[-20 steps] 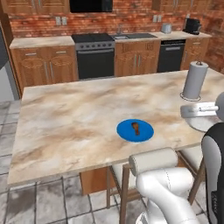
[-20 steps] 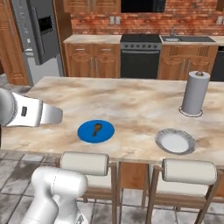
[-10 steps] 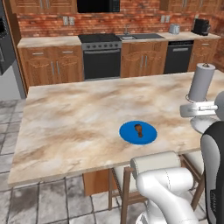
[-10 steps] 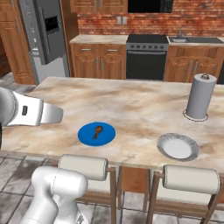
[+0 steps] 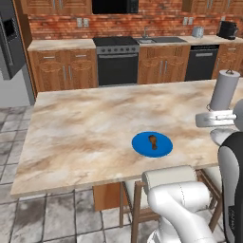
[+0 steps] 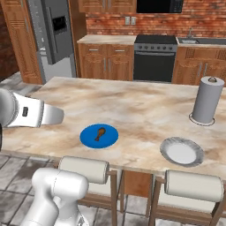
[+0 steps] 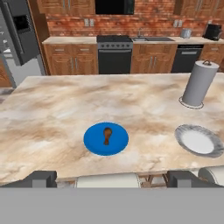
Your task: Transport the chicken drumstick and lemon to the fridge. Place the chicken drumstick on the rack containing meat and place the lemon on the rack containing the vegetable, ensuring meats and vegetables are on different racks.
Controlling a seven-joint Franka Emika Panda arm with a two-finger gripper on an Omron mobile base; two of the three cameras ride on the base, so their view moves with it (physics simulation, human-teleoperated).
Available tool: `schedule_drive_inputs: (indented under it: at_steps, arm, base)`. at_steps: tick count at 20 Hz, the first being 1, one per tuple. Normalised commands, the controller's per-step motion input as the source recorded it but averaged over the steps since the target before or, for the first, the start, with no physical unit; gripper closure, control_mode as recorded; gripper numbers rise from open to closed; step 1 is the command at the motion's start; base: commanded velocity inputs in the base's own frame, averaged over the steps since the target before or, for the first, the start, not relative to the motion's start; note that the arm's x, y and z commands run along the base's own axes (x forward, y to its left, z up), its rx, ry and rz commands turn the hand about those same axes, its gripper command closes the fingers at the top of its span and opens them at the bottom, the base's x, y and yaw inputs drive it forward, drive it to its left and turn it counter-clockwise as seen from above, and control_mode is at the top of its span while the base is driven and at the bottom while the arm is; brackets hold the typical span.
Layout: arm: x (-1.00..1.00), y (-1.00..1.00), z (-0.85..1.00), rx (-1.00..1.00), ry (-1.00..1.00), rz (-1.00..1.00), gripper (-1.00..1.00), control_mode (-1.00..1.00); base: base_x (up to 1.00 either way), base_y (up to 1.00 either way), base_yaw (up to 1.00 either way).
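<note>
The chicken drumstick lies on a blue plate near the tabletop's front edge, within easy reach. The end effector, spread wide and empty, hangs short of it.

We see a brown chicken drumstick on a bright blue plate. The table beneath has a beige marble pattern with tan veins. A second plate is pale grey with a white centre, and the paper towel roll is plain grey. The fridge is grey with a dark door panel. The cabinets are warm reddish wood, the wall is red brick, the oven is black, and the floor has mottled grey tiles. The dark fingers show at the hand view's bottom.
</note>
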Motion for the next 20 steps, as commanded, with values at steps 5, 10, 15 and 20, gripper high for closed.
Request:
schedule_drive_inputs:
  at_steps: [5,10,15,20]
  arm:
    - [0.57,-0.11,-0.51,0.0,0.19,0.02,-1.0,-1.0]
    - [0.6,-0.01,-0.55,0.01,0.27,0.0,-1.0,-1.0]
    - [0.5,-0.18,-0.82,0.13,0.13,0.0,-1.0,-1.0]
    - [0.59,-0.16,-0.73,0.15,0.07,0.0,-1.0,-1.0]
  base:
    - [0.14,-0.02,0.01]
    - [0.0,0.0,0.0]
    - [0.0,0.0,0.0]
    - [0.0,0.0,0.0]
